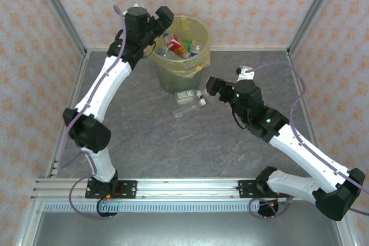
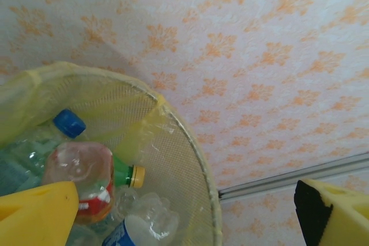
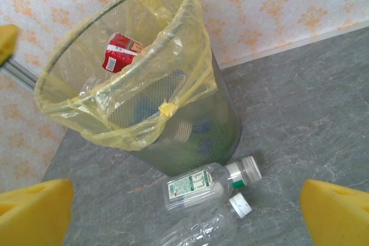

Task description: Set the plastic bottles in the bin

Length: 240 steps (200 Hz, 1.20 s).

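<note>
The right gripper (image 1: 213,87) hangs with its jaws spread wide and empty, just at 3 o'clock of two bottles lying side by side on the grey table (image 1: 144,136): a white-labelled bottle (image 1: 189,95) and, at its 6 o'clock, a bare clear bottle (image 1: 188,109). Just beside them at 12 o'clock stands the bin (image 1: 167,74) with its yellow liner (image 1: 193,63), a heap of bottles (image 1: 174,44) inside. Over the bin's rim at 10 o'clock, the left gripper (image 1: 163,16) is released, its fingers (image 2: 40,211) wide apart with nothing between them.
</note>
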Each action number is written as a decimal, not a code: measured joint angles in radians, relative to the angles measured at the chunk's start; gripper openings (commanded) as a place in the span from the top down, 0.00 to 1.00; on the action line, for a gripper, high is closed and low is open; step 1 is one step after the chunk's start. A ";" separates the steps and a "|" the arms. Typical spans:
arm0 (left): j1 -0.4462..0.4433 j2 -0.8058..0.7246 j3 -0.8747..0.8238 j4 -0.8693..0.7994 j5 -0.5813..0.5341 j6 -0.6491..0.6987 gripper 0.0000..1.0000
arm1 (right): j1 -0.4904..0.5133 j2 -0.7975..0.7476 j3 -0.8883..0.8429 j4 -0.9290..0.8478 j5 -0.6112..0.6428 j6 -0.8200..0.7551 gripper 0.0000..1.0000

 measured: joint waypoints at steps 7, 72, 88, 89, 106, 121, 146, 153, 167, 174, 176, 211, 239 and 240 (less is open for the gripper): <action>0.000 -0.041 -0.028 -0.001 -0.008 0.004 0.01 | 0.000 0.002 0.000 0.000 -0.005 0.000 0.00; 0.000 -0.330 -0.380 -0.010 -0.071 0.041 0.01 | -0.027 0.027 -0.050 0.051 -0.092 0.051 0.00; 0.000 -0.389 -0.502 -0.007 -0.082 0.047 0.01 | -0.078 0.034 -0.094 0.086 -0.154 0.089 0.00; 0.000 -0.393 -0.507 -0.007 -0.083 0.048 0.01 | -0.084 0.034 -0.099 0.090 -0.160 0.093 0.00; 0.000 -0.452 -0.625 -0.003 -0.090 0.055 0.01 | -0.150 0.044 -0.150 0.128 -0.240 0.142 0.04; -0.007 -0.495 -0.699 0.000 -0.109 0.063 0.01 | -0.211 0.064 -0.192 0.166 -0.330 0.182 0.05; -0.063 -0.567 -0.794 0.008 -0.181 0.084 0.01 | -0.286 0.109 -0.254 0.244 -0.463 0.247 0.06; -0.084 -0.585 -0.815 0.009 -0.199 0.085 0.01 | -0.302 0.127 -0.266 0.261 -0.496 0.266 0.07; -0.125 -0.617 -0.857 0.018 -0.232 0.084 0.01 | -0.327 0.169 -0.284 0.298 -0.551 0.303 0.09; -0.146 -0.632 -0.882 0.023 -0.243 0.084 0.01 | -0.337 0.193 -0.291 0.323 -0.574 0.321 0.10; -0.153 -0.636 -0.890 0.025 -0.246 0.084 0.01 | -0.339 0.199 -0.292 0.328 -0.579 0.325 0.09; -0.269 -0.645 -1.006 0.040 -0.309 0.060 0.01 | -0.356 0.330 -0.298 0.419 -0.676 0.385 0.14; -0.344 -0.609 -1.044 0.051 -0.339 0.048 0.01 | -0.358 0.409 -0.296 0.443 -0.715 0.403 0.16; -0.346 -0.608 -1.044 0.051 -0.339 0.048 0.01 | -0.358 0.412 -0.296 0.444 -0.716 0.404 0.16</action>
